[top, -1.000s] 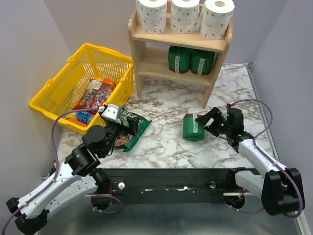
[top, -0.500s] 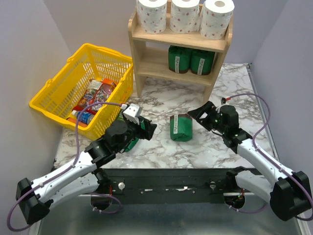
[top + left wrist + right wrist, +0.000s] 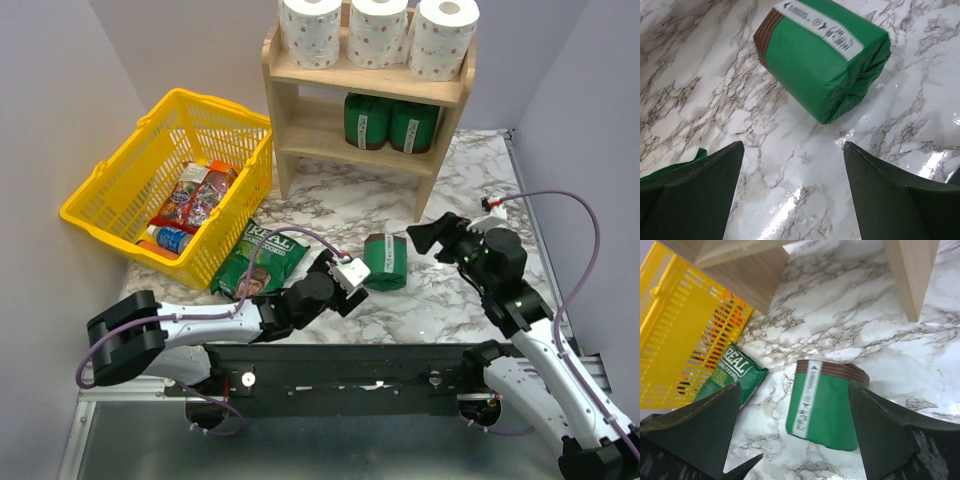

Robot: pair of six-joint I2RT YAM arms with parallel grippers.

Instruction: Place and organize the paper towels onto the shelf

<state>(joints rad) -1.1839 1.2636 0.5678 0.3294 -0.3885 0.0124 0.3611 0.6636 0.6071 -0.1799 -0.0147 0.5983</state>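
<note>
Three white paper towels (image 3: 378, 30) with pink dots stand side by side on the top tier of the wooden shelf (image 3: 290, 72). My left gripper (image 3: 355, 280) is open and empty, low over the marble just left of a dark green wrapped package (image 3: 386, 262) lying on its side. In the left wrist view the package (image 3: 825, 55) lies ahead of the open gripper (image 3: 792, 146). My right gripper (image 3: 427, 240) is open and empty, just right of the package. In the right wrist view the package (image 3: 827, 405) lies below the open gripper (image 3: 794, 386).
Two more green packages (image 3: 388, 122) sit on the shelf's lower tier. A yellow basket (image 3: 115, 180) with snack packs stands at the left. A green chips bag (image 3: 262, 262) lies beside it. The shelf legs (image 3: 912, 275) and basket (image 3: 680, 330) show in the right wrist view.
My left arm has swung right from the chips bag to beside the green package. My right gripper has risen. The package slid left, then slightly right.
</note>
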